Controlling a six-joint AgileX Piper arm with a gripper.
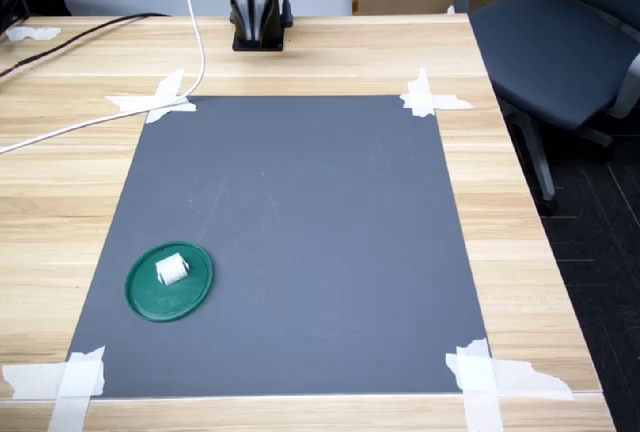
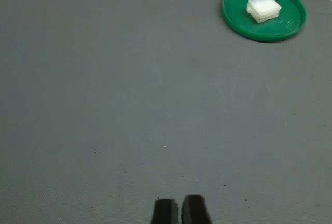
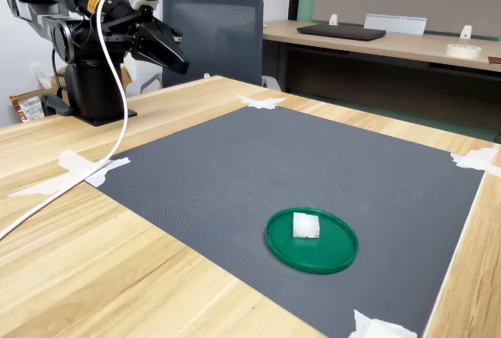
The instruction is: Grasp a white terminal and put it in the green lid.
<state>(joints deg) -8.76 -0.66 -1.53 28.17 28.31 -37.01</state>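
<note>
I see the white terminal (image 1: 171,270) lying inside the green lid (image 1: 196,294), lower left of the first exterior view. My hand (image 2: 180,209) sits clenched and empty, well apart.

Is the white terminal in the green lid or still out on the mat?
In. The white terminal rests inside the green lid in all three views; the gripper is far away, shut and empty.
</note>
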